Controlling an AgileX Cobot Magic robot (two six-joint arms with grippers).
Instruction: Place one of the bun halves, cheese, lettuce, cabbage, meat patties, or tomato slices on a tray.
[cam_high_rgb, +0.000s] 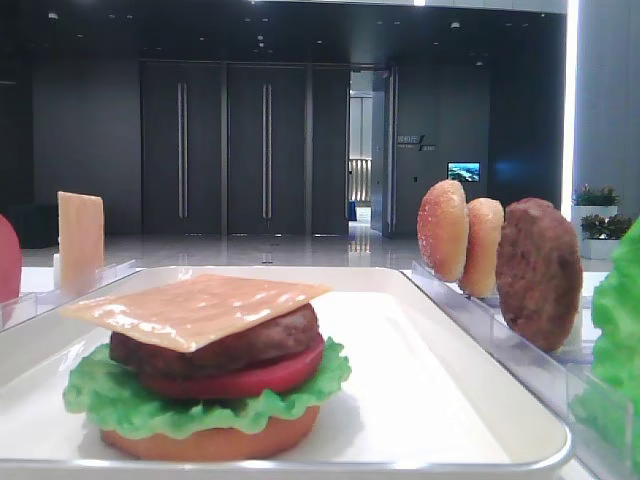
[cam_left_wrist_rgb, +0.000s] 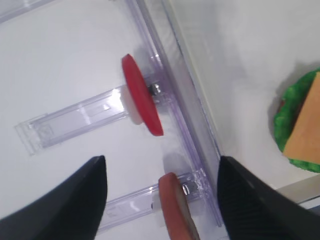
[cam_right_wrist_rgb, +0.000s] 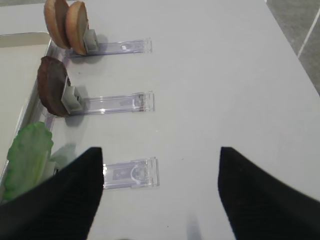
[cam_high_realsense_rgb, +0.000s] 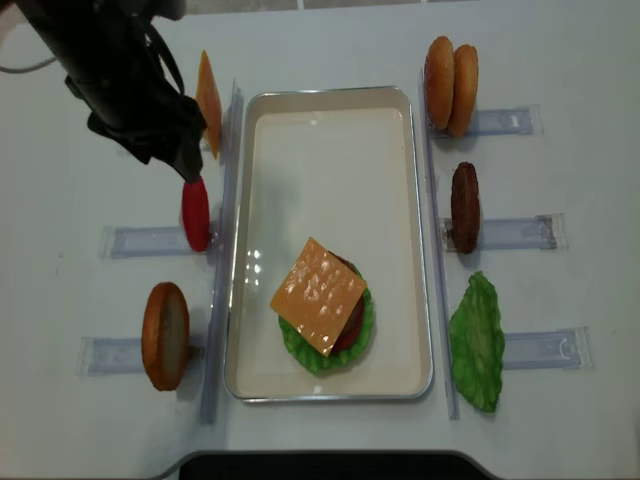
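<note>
The white tray (cam_high_realsense_rgb: 330, 150) holds a stack of bun, lettuce, tomato and patty, topped by a cheese slice (cam_high_realsense_rgb: 318, 295). In the left wrist view my left gripper (cam_left_wrist_rgb: 162, 159) is open, its fingers on either side of a bun half (cam_left_wrist_rgb: 176, 205) that stands on edge in its holder, with a gap on both sides. A tomato slice (cam_left_wrist_rgb: 142, 100) stands in the holder beyond it. The overhead view shows the left arm (cam_high_realsense_rgb: 130, 90) as a dark mass at upper left. My right gripper (cam_right_wrist_rgb: 160, 149) is open over bare table, holding nothing.
Left of the tray stand a cheese slice (cam_high_realsense_rgb: 209, 100), the tomato slice (cam_high_realsense_rgb: 196, 215) and the bun half (cam_high_realsense_rgb: 165, 335). Right of it stand two bun halves (cam_high_realsense_rgb: 450, 85), a meat patty (cam_high_realsense_rgb: 464, 207) and a lettuce leaf (cam_high_realsense_rgb: 477, 340). Clear holder strips (cam_right_wrist_rgb: 132, 172) lie on the table.
</note>
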